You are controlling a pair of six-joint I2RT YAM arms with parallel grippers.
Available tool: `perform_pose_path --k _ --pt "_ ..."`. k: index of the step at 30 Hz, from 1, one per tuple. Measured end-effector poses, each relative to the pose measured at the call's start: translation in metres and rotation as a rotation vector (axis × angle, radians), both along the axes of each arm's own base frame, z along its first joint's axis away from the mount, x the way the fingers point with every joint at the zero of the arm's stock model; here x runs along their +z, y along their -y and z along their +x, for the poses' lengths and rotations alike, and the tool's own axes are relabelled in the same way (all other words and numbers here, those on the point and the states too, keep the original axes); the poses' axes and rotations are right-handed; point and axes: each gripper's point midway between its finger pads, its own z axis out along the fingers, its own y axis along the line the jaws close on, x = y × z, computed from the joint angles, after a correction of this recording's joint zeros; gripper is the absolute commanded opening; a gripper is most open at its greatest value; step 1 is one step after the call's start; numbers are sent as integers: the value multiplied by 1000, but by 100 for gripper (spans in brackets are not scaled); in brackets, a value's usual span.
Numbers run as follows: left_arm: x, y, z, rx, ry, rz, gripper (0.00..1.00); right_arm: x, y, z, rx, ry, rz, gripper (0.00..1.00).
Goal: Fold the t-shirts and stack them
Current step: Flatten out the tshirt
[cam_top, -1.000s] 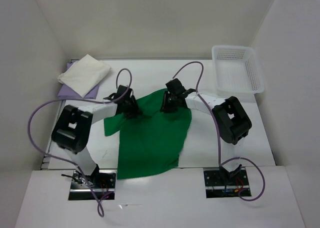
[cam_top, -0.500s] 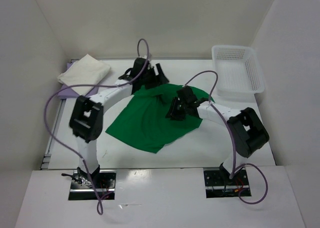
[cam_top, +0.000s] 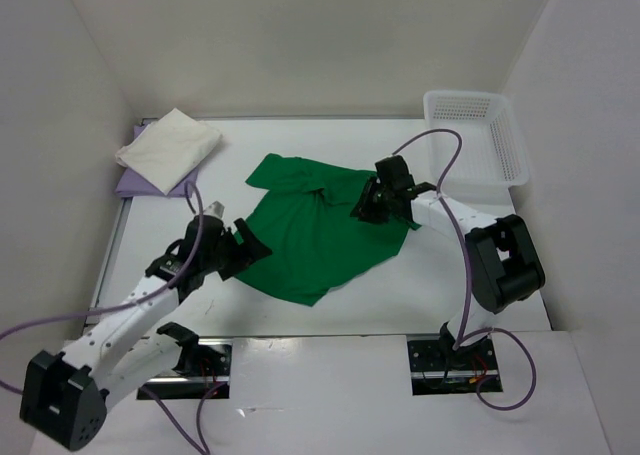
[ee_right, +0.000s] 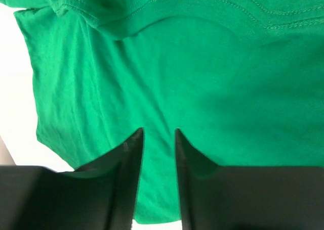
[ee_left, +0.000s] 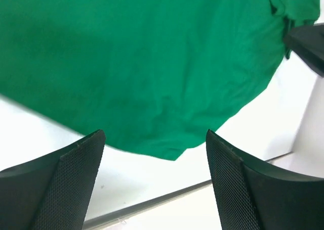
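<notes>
Arms both reach over the white table (cam_top: 420,295). The left arm lies low and stretched out, elbow folded back near the table's front edge and forearm running up to the left gripper (ee_left: 154,136). Its jaws stand wide apart with nothing between the fingers (ee_left: 76,179), the green shirt's edge under their tips. The bright green cloth t-shirt (cam_top: 310,240) lies directly ahead of these jaws, its near hem just under the fingertips and not touching them. The shirt is rumpled but mostly spread flat.

The right arm is bent high at the elbow, its forearm angled down and inward, and the right gripper (ee_right: 158,131) hovers above the green shirt's right side. Its jaws are nearly together with a thin slit between them. Green cloth fills the view ahead and under them, with the collar seam further ahead. I cannot tell if cloth is pinched.

The folded cream-white cloth t-shirt (cam_top: 170,143) rests on the lavender-purple cloth t-shirt (cam_top: 150,183), well beyond and left of the left jaws. The white plastic lattice basket (cam_top: 470,98) is beyond and right of the right jaws.
</notes>
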Motion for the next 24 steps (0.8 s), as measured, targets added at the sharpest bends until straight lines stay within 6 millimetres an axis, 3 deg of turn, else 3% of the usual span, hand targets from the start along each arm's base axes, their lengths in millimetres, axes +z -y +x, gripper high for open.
perform_pose_path --k 3,5,9,14,16,17,21,24 --pt "-15 -6 -15 64 -29 -47 86 -6 3 -4 -1 -10 -10 47" --pt "-37 -9 -24 99 -85 -57 78 -14 7 -11 -5 -31 -22 47" --pt "-72 -16 -42 139 -202 -37 74 -31 22 -21 -40 -74 -59 54" --pt "-75 -6 -26 131 -192 -56 65 -30 40 -12 -87 -54 -130 58" --pt "-77 -3 -20 129 -185 -64 55 -27 42 -7 -93 -40 -139 58" --pt "-78 -3 -17 126 -178 -60 43 -26 43 -4 -95 -35 -141 58" --pt "-81 -11 -4 153 -168 -17 18 -38 42 -5 -84 -60 -151 33" --pt "-74 -27 26 203 -151 5 11 -53 43 -16 -79 -109 -152 19"
